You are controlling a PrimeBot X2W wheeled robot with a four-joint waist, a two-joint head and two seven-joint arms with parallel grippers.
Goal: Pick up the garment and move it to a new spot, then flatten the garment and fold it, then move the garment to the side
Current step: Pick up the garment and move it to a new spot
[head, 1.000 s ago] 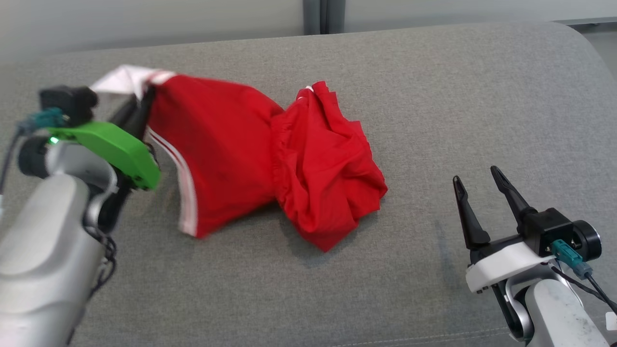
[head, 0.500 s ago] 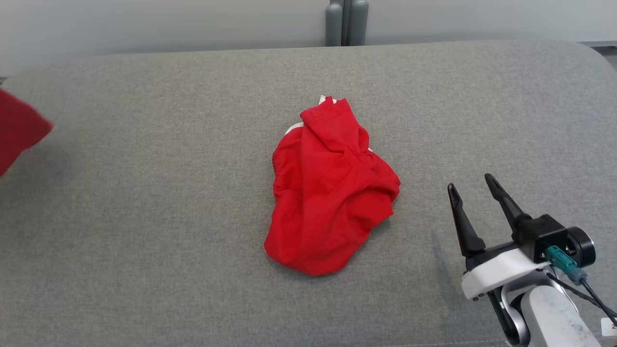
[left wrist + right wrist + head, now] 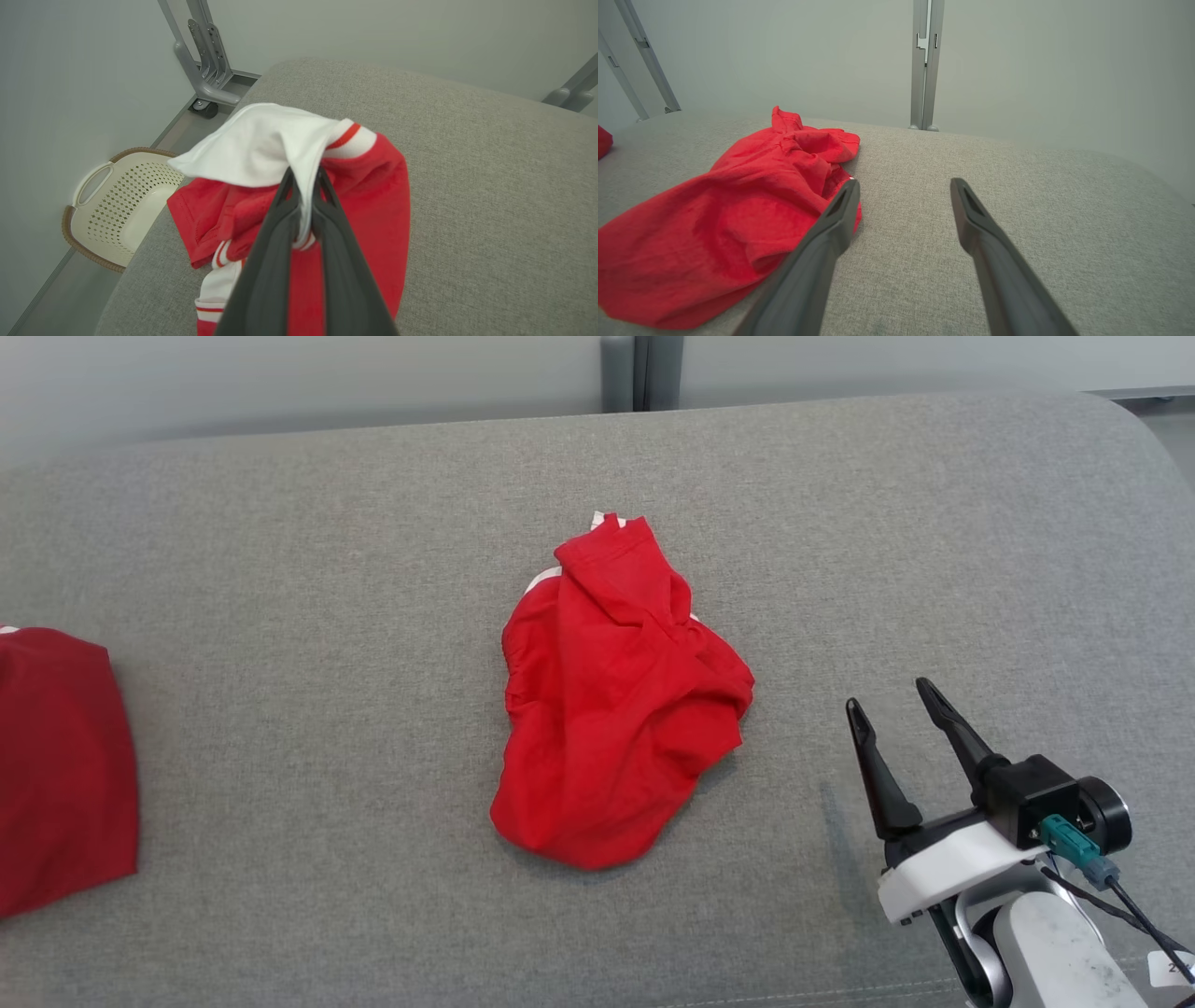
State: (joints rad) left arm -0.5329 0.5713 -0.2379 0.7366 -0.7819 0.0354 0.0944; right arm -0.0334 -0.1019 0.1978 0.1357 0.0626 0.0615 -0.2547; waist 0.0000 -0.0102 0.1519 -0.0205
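Note:
A red garment with white striped trim drapes over the left corner of the grey padded surface. My left gripper is shut on its white band. In the head view that garment shows at the far left edge. A second, crumpled red garment lies in the middle of the surface, and it also appears at the left in the right wrist view. My right gripper stands open to the right of the crumpled garment, holding nothing. Its open fingers point past that garment's edge.
A cream perforated basket sits on the floor beyond the surface's left corner. Grey metal frame legs stand by the wall there. A grey post rises behind the far edge. The surface's rounded right corner is well away from my right arm.
The left arm has carried the trimmed garment leftward, away from the crumpled one, and mostly out of the head view. The garment now lies lower at the left edge. The head camera shifted slightly.

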